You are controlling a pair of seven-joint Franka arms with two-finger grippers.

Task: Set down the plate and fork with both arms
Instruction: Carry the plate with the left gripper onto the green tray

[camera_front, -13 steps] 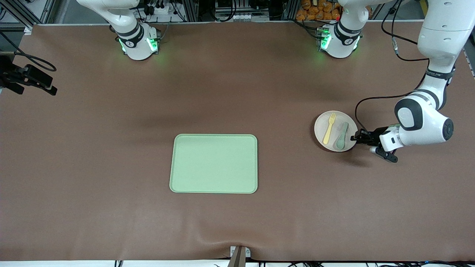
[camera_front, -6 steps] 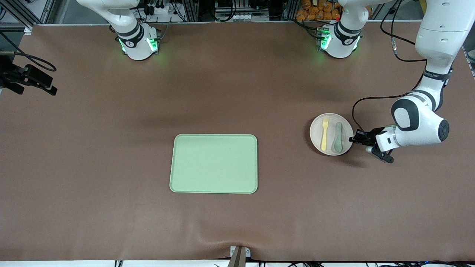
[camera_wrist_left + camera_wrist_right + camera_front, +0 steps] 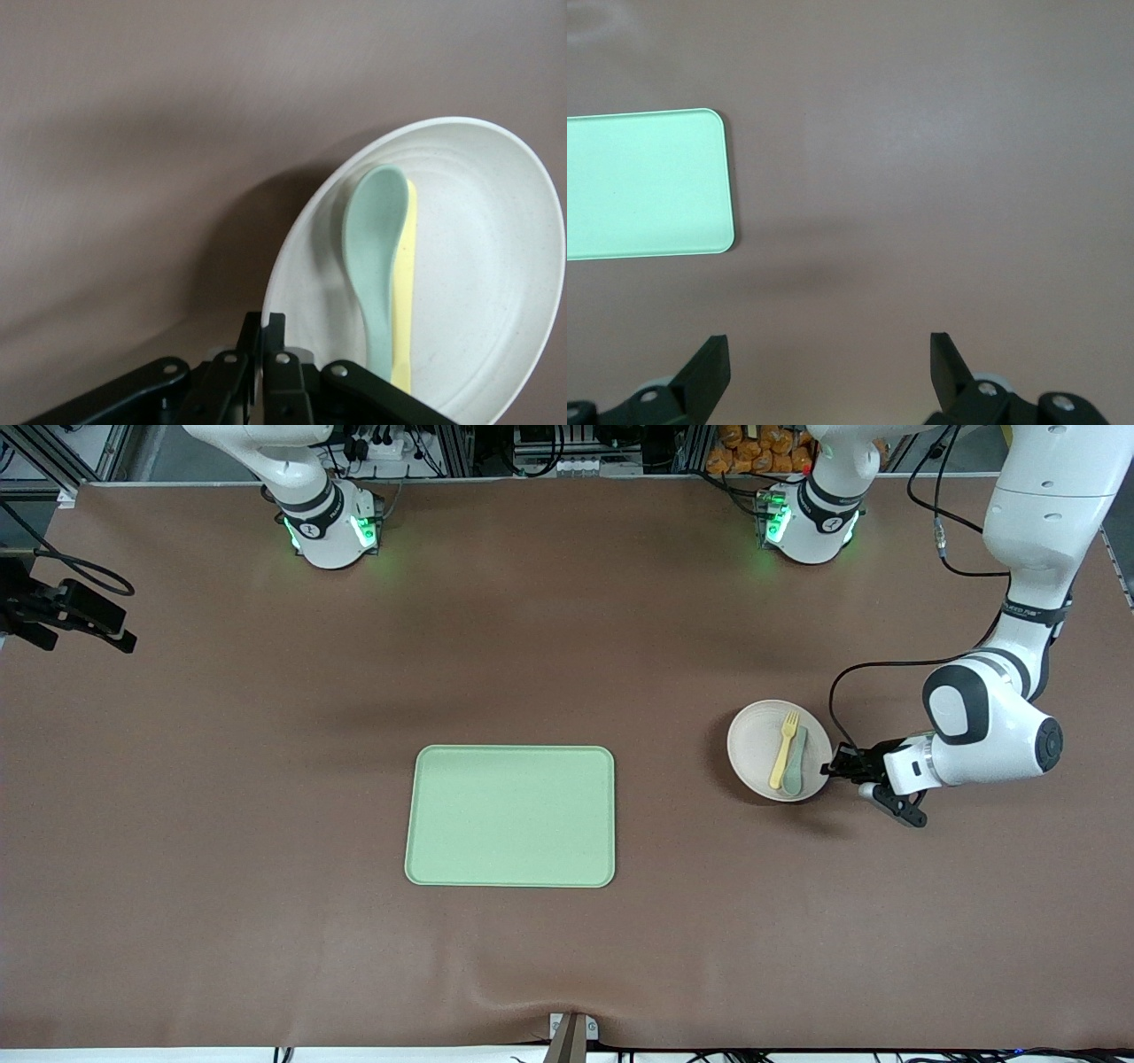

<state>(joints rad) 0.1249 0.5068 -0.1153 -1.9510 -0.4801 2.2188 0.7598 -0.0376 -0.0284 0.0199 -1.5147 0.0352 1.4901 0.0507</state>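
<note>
The off-white plate [image 3: 758,755] hangs tilted just above the table near the left arm's end, casting a shadow. My left gripper [image 3: 831,770] is shut on its rim, which also shows in the left wrist view [image 3: 264,324]. The pale-yellow fork [image 3: 783,747] and a grey-green spoon [image 3: 797,765] lie side by side, touching, in the plate. The left wrist view shows the plate [image 3: 496,221], the spoon [image 3: 376,239] and the fork [image 3: 406,310]. My right gripper [image 3: 830,347] is open and empty, high over bare table beside the tray; it shows at the left edge of the front view.
A rectangular light-green tray [image 3: 511,816] lies at the table's middle, and its corner shows in the right wrist view [image 3: 647,181]. A black gripper [image 3: 66,613] juts in at the right arm's end. A black cable [image 3: 873,664] loops from the left wrist.
The left gripper has carried the plate toward the tray. The plate has tilted, and the fork and spoon have slid together. The right arm has not moved.
</note>
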